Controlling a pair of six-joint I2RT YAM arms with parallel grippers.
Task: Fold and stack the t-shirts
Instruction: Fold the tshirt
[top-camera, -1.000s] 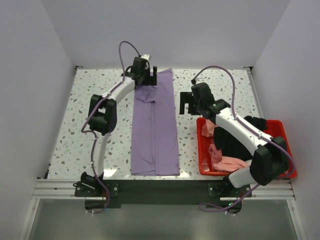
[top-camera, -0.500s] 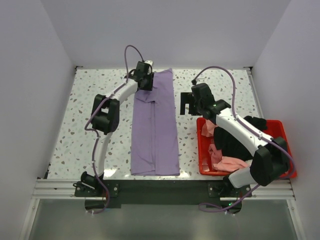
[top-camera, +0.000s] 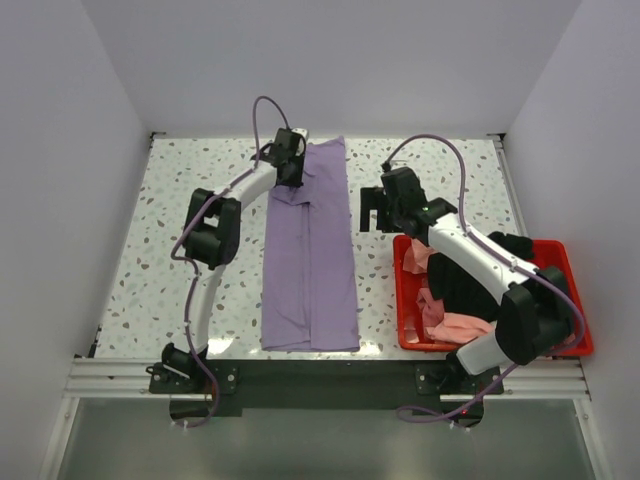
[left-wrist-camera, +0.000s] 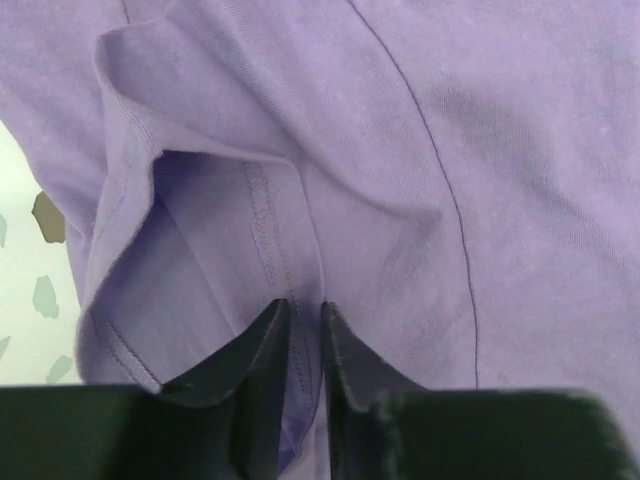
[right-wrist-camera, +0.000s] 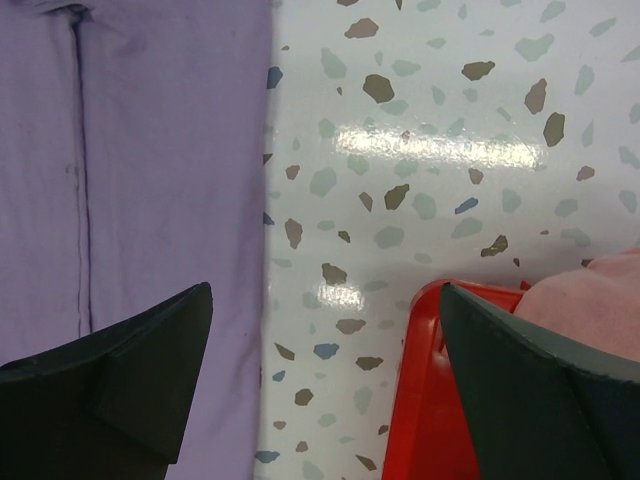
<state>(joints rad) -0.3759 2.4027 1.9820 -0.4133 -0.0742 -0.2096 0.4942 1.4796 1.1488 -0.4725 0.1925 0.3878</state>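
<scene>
So the left gripper (left-wrist-camera: 300, 315) is pinched on the purple shirt (top-camera: 310, 260) near the far edge, and the right gripper (right-wrist-camera: 325, 290) hangs wide open by the bin (right-wrist-camera: 415, 400).

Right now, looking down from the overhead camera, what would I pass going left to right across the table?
Left arm's elbow → lavender t-shirt → right gripper → red bin.
</scene>
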